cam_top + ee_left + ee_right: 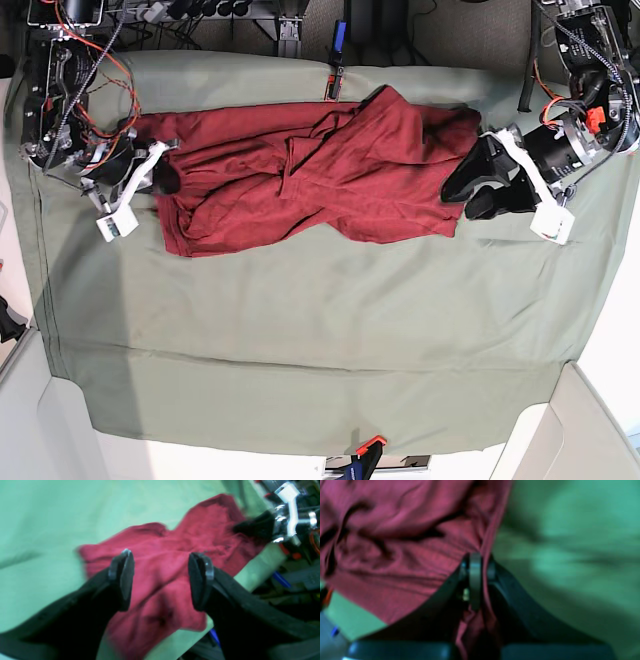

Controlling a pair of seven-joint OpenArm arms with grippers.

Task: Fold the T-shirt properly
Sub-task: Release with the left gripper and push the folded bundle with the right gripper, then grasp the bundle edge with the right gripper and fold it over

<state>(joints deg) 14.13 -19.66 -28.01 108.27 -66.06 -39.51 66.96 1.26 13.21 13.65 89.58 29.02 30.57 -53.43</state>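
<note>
The right gripper (475, 562) pinches an edge of the T-shirt (320, 170), its tips half buried in blurred folds. The left gripper (160, 577) hangs spread above the crumpled shirt's other end, its 2 fingers touching nothing on the green cloth (300, 340).

Both my wrist views are smeared with blur and tinted green; the base view's sharp, evenly lit, soft shadows.

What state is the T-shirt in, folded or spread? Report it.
Neither neatly: the T-shirt lies crumpled lengthwise on the green cloth, wrinkled and partly doubled over, with the right gripper pinching its edge.
</note>
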